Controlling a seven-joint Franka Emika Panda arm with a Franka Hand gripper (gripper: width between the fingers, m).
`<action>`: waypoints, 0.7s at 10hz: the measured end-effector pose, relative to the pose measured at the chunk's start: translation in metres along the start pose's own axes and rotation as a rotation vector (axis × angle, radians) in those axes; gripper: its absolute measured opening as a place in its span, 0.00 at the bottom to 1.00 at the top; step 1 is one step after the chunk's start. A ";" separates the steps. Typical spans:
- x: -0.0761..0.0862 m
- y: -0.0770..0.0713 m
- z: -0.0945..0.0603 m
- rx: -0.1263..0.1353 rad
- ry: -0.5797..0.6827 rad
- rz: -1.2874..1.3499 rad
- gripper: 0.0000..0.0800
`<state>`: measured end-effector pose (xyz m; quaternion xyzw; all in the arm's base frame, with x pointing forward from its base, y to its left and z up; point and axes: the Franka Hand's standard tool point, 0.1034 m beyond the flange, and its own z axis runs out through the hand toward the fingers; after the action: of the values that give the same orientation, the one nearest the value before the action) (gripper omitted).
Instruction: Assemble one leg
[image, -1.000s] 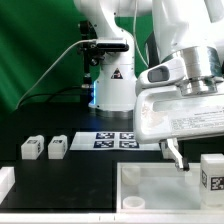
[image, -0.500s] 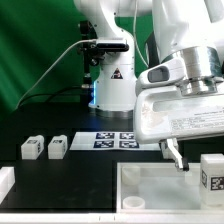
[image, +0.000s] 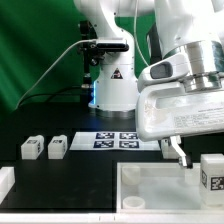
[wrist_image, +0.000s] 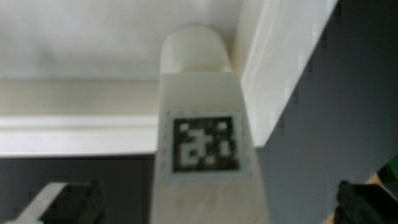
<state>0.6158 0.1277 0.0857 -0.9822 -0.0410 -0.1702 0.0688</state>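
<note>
The arm hangs over the big white tray part (image: 150, 185), and the gripper (image: 177, 152) is down low, just above the tray's far rim. On the wrist camera the leg (wrist_image: 205, 140) fills the middle. It is a white post with a rounded end and its black-and-white tag faces the lens. It stands upright inside the tray's raised rim (wrist_image: 80, 115), with dark table on the near side of that rim. The fingers (wrist_image: 63, 203) are dark blurs out on either side of the leg. The jaws are spread wide, with a clear gap on each side, and they aren't touching it. From the room, a tagged leg (image: 212, 172) stands upright at the tray's edge on the exterior view's right, just beside the gripper. I can't tell whether it's the same one. The marker board (image: 115, 140) lies flat just beyond the tray's far edge. Two more legs (image: 44, 148) sit side by side, well off the tray to the exterior view's left.
</note>
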 end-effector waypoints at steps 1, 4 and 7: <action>0.004 -0.004 -0.003 0.019 -0.101 0.009 0.81; 0.006 0.000 -0.006 0.051 -0.377 0.013 0.81; 0.011 0.013 -0.003 0.038 -0.470 -0.004 0.81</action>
<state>0.6267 0.1152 0.0910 -0.9932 -0.0609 0.0639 0.0756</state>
